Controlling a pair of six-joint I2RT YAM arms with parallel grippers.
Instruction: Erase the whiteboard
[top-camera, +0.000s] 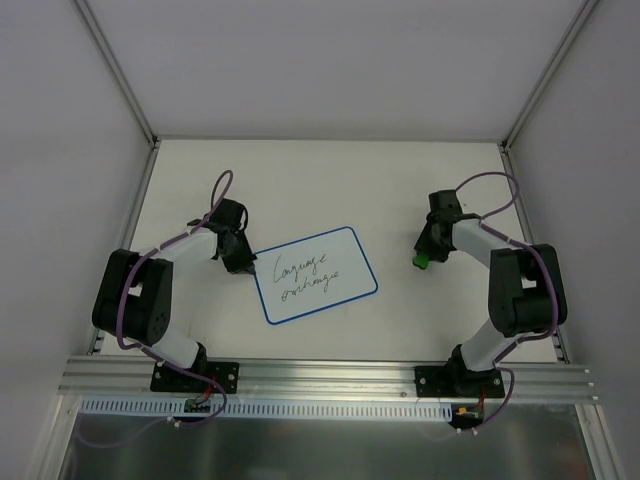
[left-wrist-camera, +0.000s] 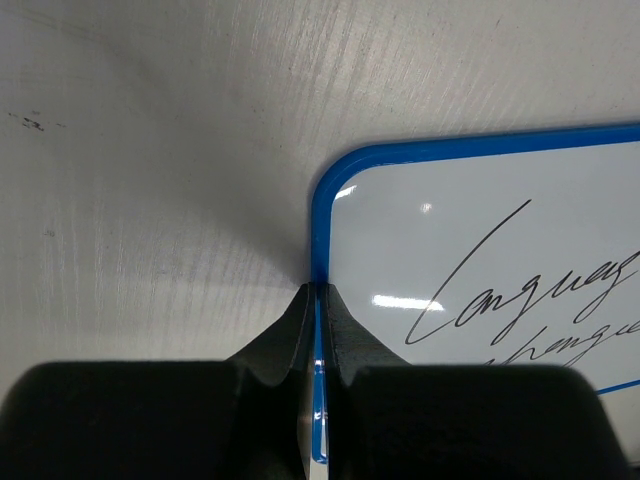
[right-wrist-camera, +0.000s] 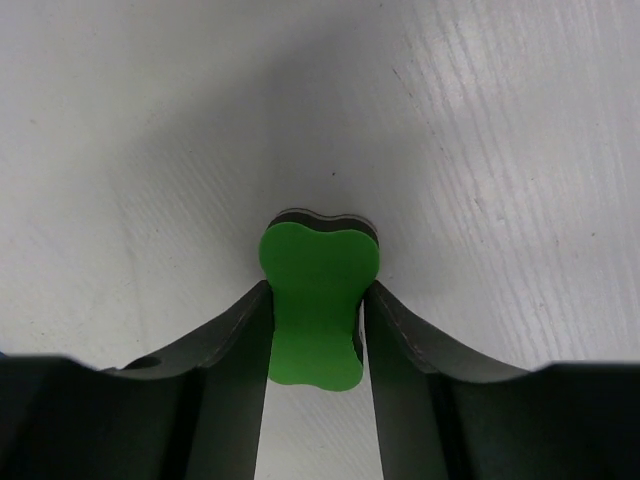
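Observation:
The whiteboard (top-camera: 315, 275), white with a thin blue border and dark handwritten scribbles (top-camera: 305, 272), lies flat at the table's middle, slightly tilted. My left gripper (top-camera: 243, 266) is shut on its left edge; in the left wrist view the jaws (left-wrist-camera: 320, 292) pinch the blue border just below the board's (left-wrist-camera: 480, 230) rounded corner. My right gripper (top-camera: 424, 257) is to the right of the board, apart from it. In the right wrist view it (right-wrist-camera: 318, 287) is closing on the narrow waist of a green bone-shaped eraser (right-wrist-camera: 320, 262) with a dark underside, on the table.
The white table (top-camera: 400, 180) is enclosed by white walls at the back and sides, with metal posts at the far corners. An aluminium rail (top-camera: 320, 375) carrying both arm bases runs along the near edge.

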